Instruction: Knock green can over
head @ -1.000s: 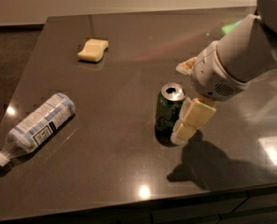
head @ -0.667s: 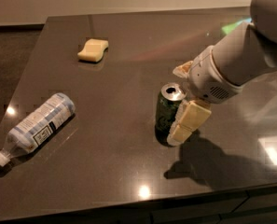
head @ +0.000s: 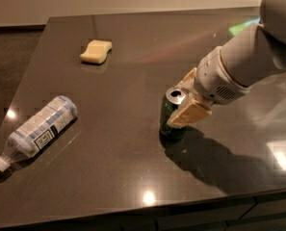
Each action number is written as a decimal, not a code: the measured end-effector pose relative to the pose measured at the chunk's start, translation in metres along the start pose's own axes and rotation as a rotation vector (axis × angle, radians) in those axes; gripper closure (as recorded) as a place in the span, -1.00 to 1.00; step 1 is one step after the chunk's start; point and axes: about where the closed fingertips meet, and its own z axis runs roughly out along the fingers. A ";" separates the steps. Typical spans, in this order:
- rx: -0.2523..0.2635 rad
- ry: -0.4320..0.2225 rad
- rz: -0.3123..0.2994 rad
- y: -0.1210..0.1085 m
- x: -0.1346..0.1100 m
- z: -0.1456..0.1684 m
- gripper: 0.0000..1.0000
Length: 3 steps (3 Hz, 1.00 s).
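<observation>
The green can (head: 170, 121) stands upright on the dark table (head: 133, 57), right of centre, its silver top showing. My gripper (head: 181, 102) comes in from the right on a white arm and sits at the can's upper half. Its cream fingers are apart. The near finger (head: 190, 114) lies across the can's right front side, and the far finger (head: 188, 77) shows just behind the can's top. The can's right side is hidden behind the near finger.
A clear plastic bottle (head: 39, 126) with a blue-white label lies on its side at the table's left. A yellow sponge (head: 96, 51) lies at the back left. The table's front edge runs well below the can.
My gripper has shifted slightly left, closer against the can. The can still stands upright in about the same place. The bottle and sponge have not moved.
</observation>
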 end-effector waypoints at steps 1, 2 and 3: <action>-0.014 -0.002 0.025 -0.008 -0.002 -0.004 0.28; -0.038 0.036 0.038 -0.029 -0.002 -0.014 0.76; -0.075 0.145 0.024 -0.059 -0.002 -0.022 1.00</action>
